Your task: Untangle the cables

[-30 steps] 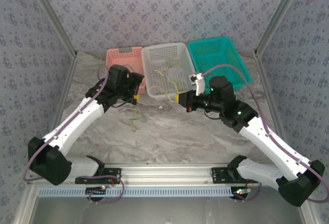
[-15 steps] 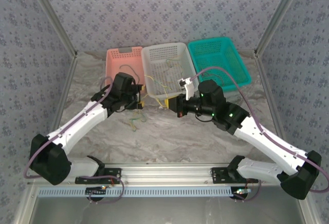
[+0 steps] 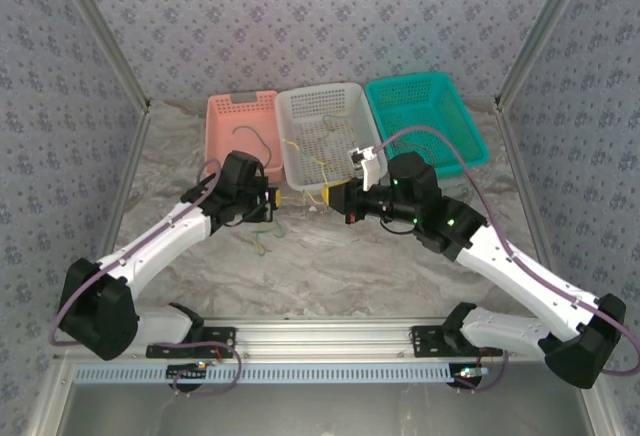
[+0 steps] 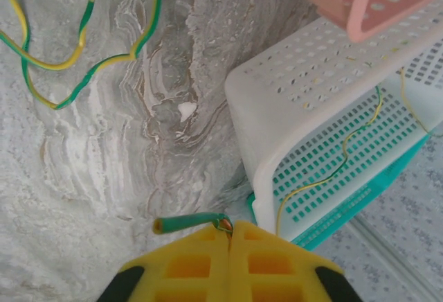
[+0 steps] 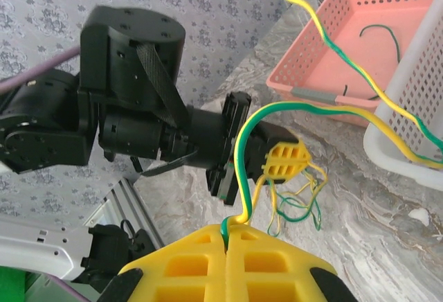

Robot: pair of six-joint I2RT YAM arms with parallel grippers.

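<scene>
Right gripper [image 5: 228, 238], clamped on a yellow-green wire [image 5: 237, 156], and left gripper [image 4: 230, 238], pinching a green wire end [image 4: 190, 223], face each other low over the table [image 3: 330, 266]. They are best drawn apart slowly and level, so the strands slip free of the loose cables [image 3: 262, 236] lying nearby. More wires lie beyond in the white basket [image 3: 285, 141].

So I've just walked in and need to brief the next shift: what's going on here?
Both arms hold wires above the table. The left gripper is shut on a green wire, with thin strands dangling below it. The right gripper is shut on a yellow-green cable that arcs up toward the white basket. A second cable lies loose on the table, and a third wire lies in the white basket.
</scene>
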